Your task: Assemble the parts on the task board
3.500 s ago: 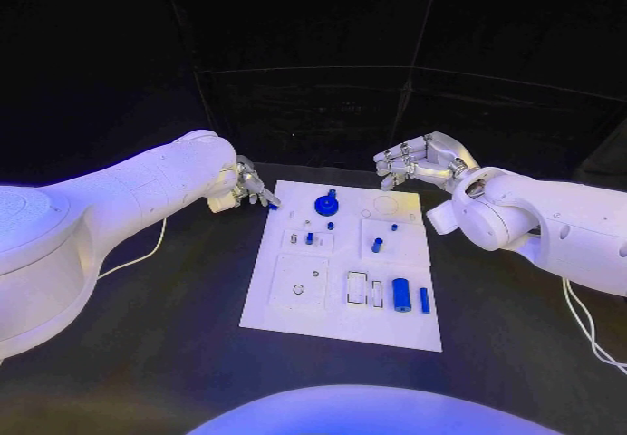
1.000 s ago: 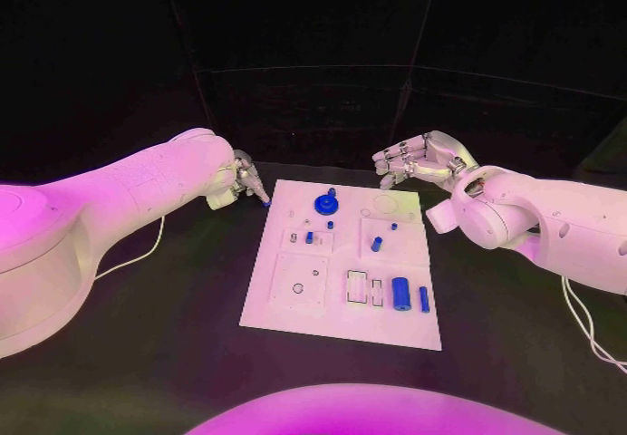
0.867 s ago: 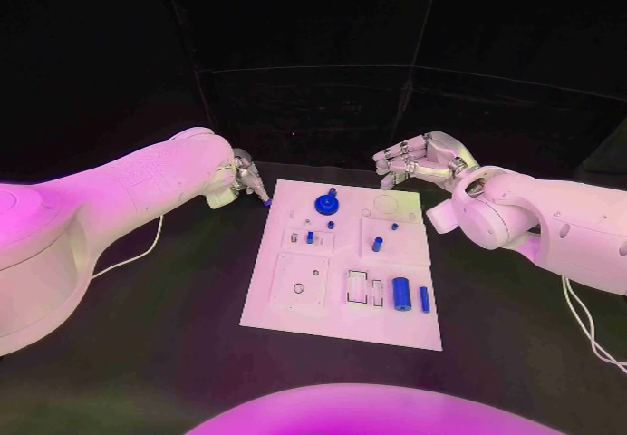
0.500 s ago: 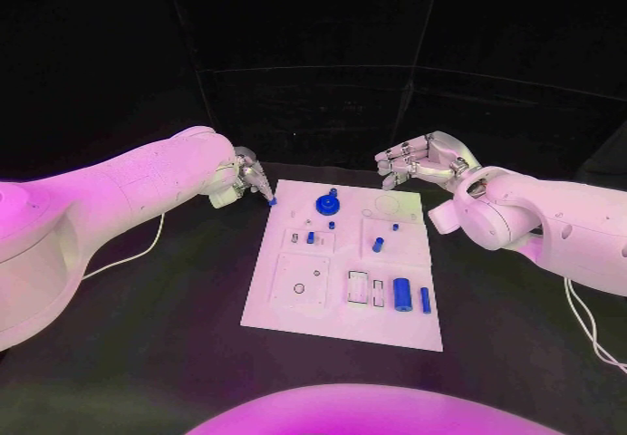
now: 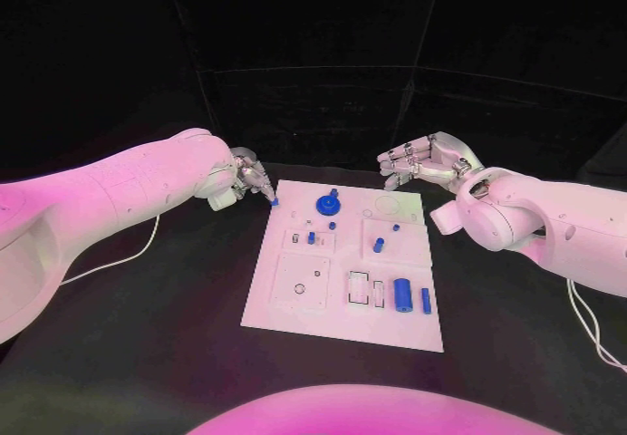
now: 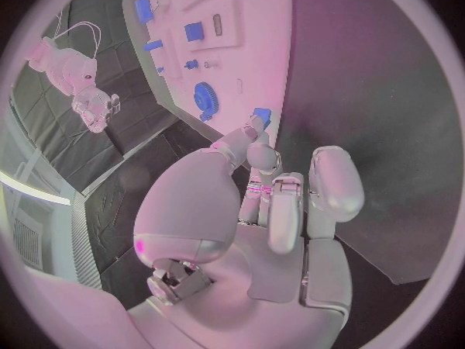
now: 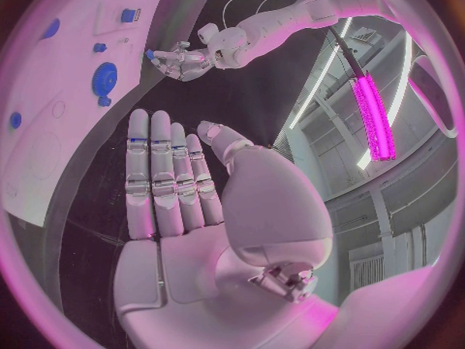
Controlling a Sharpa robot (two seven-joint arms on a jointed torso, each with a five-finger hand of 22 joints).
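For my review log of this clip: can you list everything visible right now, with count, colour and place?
task board: one, white, middle of the table.
gear-like part: one, blue, far end of the board.
small part: one, blue, pinched in the left hand's fingertips at the board's far left corner.
small pegs: several, blue, standing mid-board, such as one.
cylinder: one, blue, near right of the board, with a thinner blue rod beside it.
table: one, black, under the board.
cables: white, one on the table at each side, such as.
left hand: silver, at the board's far left corner.
right hand: silver, fingers apart, holds nothing, beyond the board's far right corner.
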